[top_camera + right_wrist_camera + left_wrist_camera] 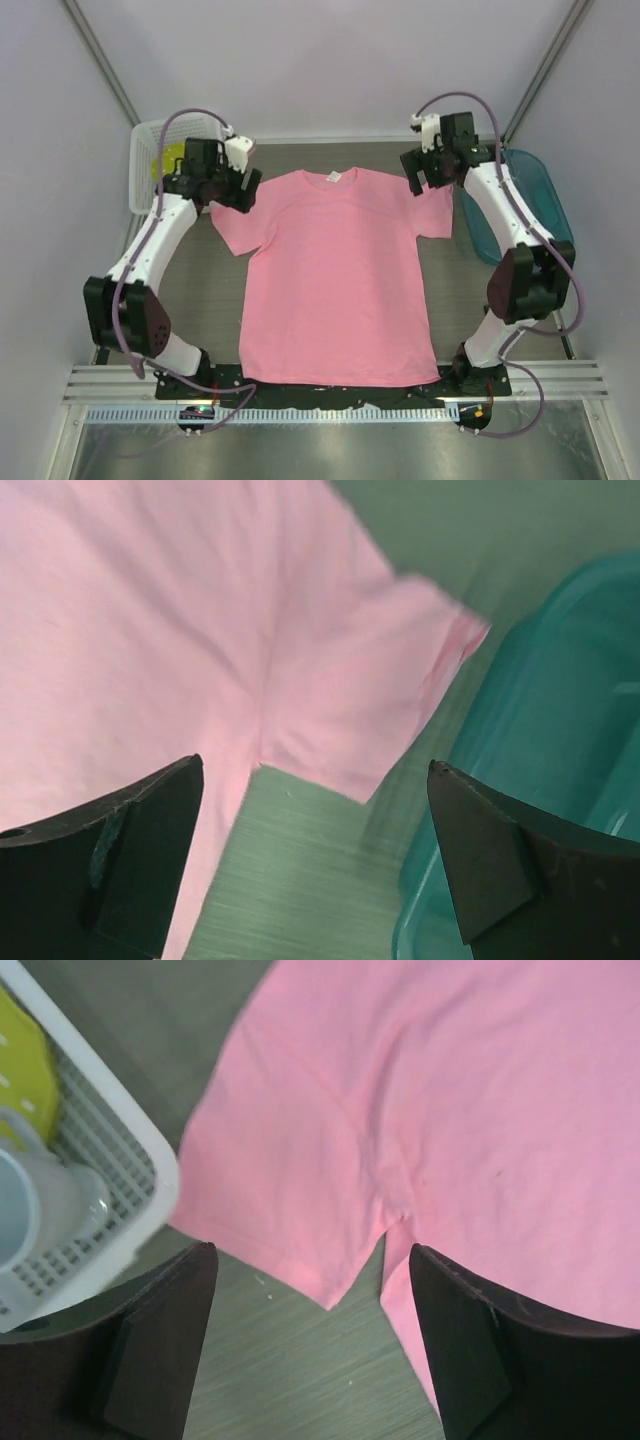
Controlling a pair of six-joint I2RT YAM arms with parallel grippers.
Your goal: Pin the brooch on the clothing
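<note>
The clothing (335, 280), a plain pink T-shirt, lies spread flat in the middle of the table with its collar at the far end. My left gripper (240, 190) hovers over its left sleeve (300, 1180), jaws wide apart and nothing between them. Over the right sleeve (350, 690) my right gripper (418, 175) also stands open and holds nothing. In both wrist views the sleeves rest on the table below the dark fingers (160, 1340) (140, 850). The brooch is out of view.
A white slatted basket (145, 165) at the far left holds a yellow item (25, 1070) and a white cup (40, 1210). A teal plastic bin (525, 200) stands at the far right, close beside the right sleeve (540, 730).
</note>
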